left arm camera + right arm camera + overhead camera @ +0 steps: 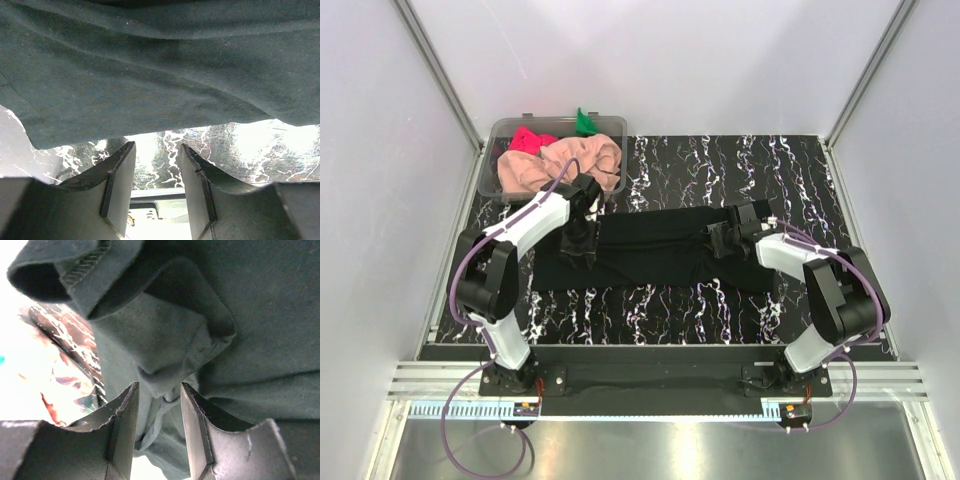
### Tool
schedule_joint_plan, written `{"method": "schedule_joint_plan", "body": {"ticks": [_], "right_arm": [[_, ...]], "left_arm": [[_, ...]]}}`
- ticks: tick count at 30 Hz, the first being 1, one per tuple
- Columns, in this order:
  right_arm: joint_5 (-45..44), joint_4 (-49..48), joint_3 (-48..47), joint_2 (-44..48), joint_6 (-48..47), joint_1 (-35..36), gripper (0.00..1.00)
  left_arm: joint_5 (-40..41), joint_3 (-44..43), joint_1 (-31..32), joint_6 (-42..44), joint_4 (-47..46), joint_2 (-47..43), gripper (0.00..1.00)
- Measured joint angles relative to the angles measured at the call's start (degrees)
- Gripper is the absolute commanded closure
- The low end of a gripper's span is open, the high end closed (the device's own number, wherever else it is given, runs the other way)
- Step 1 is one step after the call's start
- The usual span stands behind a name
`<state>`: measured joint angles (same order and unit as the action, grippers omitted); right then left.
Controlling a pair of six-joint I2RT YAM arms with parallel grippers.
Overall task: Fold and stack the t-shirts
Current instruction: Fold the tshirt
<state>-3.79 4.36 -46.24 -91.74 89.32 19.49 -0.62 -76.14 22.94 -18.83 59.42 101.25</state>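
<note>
The black t-shirt [660, 250] lies on the marble table as a long band running left to right. My left gripper [582, 238] hovers over its left end. In the left wrist view the left gripper [158, 145] is open with bare table between its fingers, and the shirt's hem [150, 75] lies just past the tips. My right gripper [730, 240] is at the shirt's right end. It [159, 385] is open too, with a loose fold of the black cloth [240, 340] lying in the gap, not pinched.
A clear plastic tub [560, 120] stands at the back left. It holds the peach-pink t-shirt [560, 165], the pink-red one [528, 140] and the green one [585, 123]. White walls with metal posts close in three sides. A metal rail [650, 380] runs along the front.
</note>
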Motion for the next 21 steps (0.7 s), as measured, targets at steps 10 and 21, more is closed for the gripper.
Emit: {"method": "schedule_joint_plan", "body": {"ticks": [10,21], "right_arm": [[0.0,0.0,-1.1,-1.5,-1.0,0.0,0.54],[0.0,1.1,-2.9,-6.6,-1.2,0.0,0.74]], "left_arm": [[0.0,0.0,0.0,0.0,0.0,0.0,0.55],[0.0,0.0,0.0,0.0,0.0,0.0,0.55]]}}
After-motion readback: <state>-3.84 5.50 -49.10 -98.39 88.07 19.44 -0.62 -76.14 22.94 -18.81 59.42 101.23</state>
